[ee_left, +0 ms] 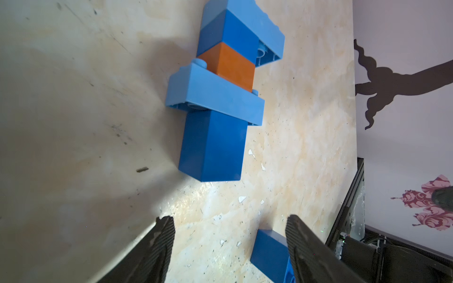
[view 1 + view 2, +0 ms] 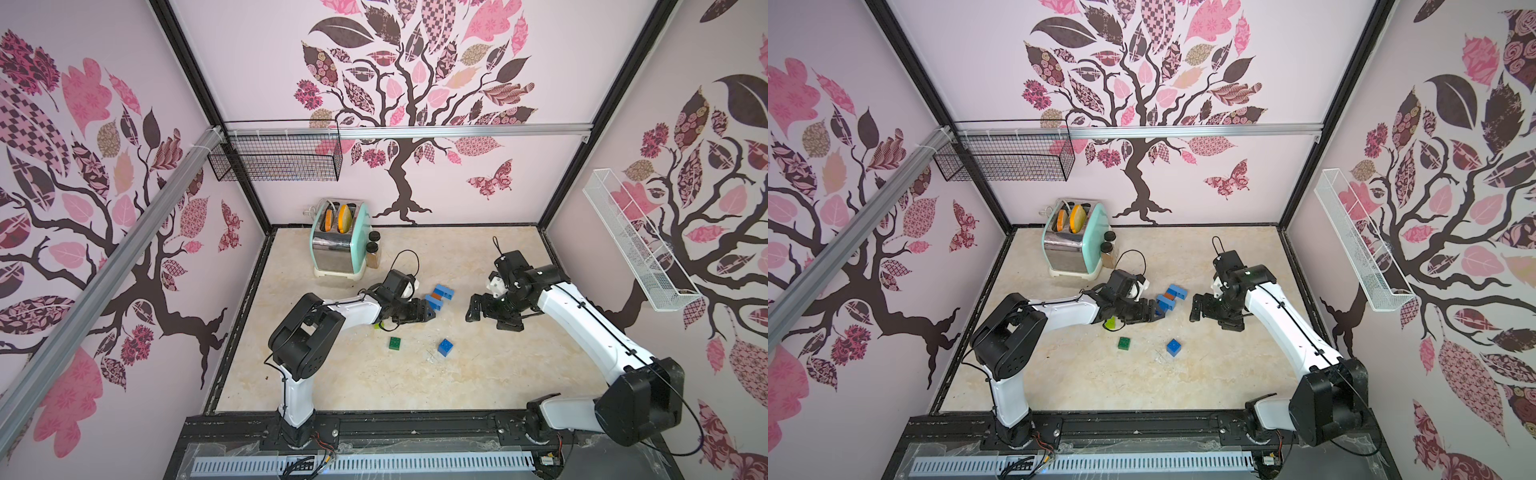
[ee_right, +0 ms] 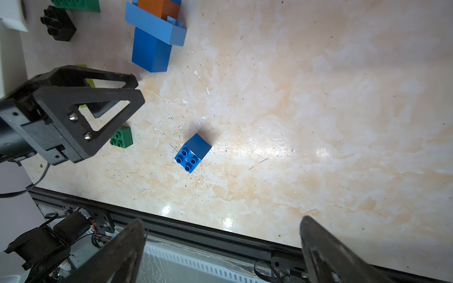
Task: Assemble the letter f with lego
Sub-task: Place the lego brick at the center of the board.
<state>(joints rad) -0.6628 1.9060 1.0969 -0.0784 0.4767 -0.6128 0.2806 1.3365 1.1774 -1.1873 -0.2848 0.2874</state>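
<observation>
Lego stack [image 1: 215,103] lies just ahead of spread, seemingly empty left hand [image 1: 229,220]; right hand [image 3: 221,221] likewise spread

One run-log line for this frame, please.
left gripper: open, empty, facing lego assembly | right gripper: open, empty, above table | loose: blue brick, green brick | assembly: lying on table, ungripped

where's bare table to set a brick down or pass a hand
Free: the back right stretch, from the spice jars to the right wall behind the right gripper; the front strip between the green brick, blue brick and the front rail. Crowded: the middle, around the lego assembly and left gripper.
</observation>
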